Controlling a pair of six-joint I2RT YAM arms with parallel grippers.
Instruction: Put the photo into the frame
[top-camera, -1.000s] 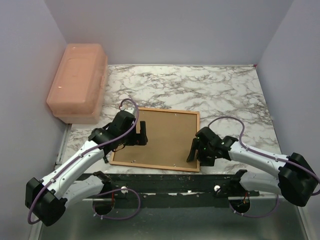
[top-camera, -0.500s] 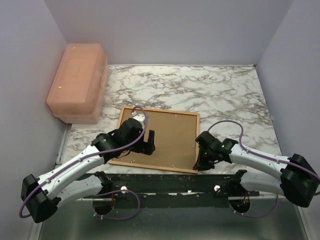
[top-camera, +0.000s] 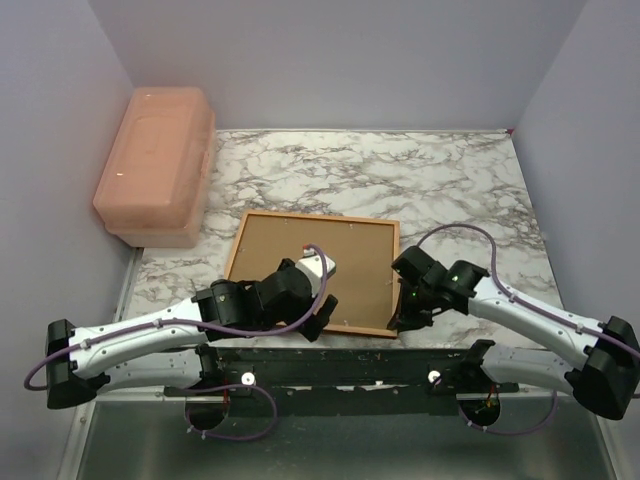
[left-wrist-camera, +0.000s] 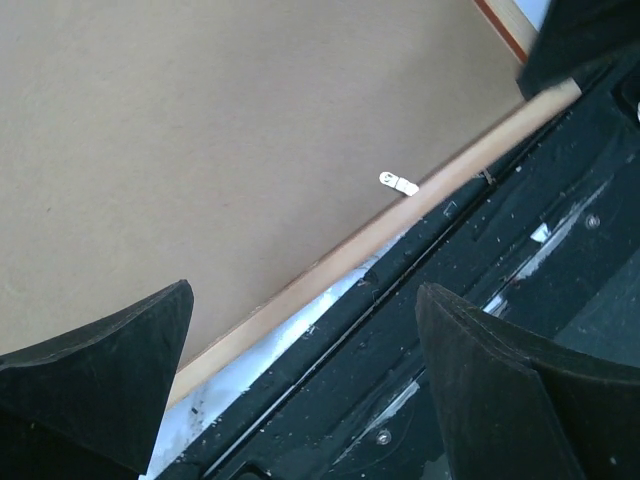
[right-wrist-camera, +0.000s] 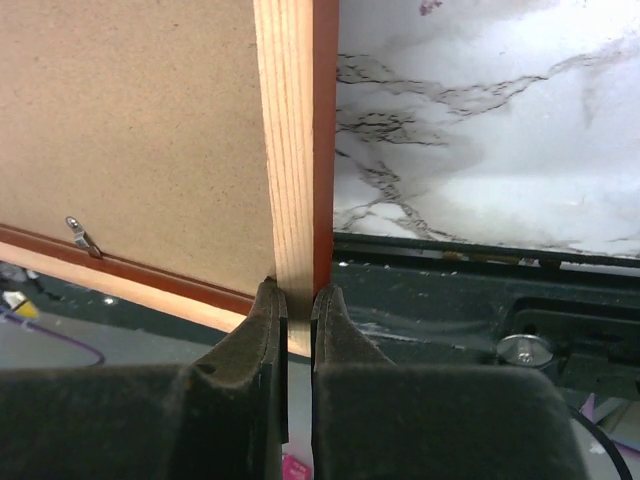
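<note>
Your thin rectangular picture frame (top-camera: 320, 219) lies back up on the marble desk (top-camera: 450, 190), light wood rails around a plain brown backing board (top-camera: 300, 245). Its near rail runs close along the desk's near edge, just beside the black mounting rail (top-camera: 350, 362). Bare marble lies open behind the frame and to its right, out to the grey walls. The pink lidded plastic box (top-camera: 155, 165) stands at the far left, near the frame's far left corner but apart from it. Your right pincer (right-wrist-camera: 298, 295) is nearly closed, its two fingers pinching the end of the frame's right rail at the near right corner, red-orange edge showing beside the wood. Your left pincer (left-wrist-camera: 305, 300) is spread wide and holds nothing. It hangs over the near rail left of the middle, with a small metal turn clip (left-wrist-camera: 400, 183) ahead of it on the board.
</note>
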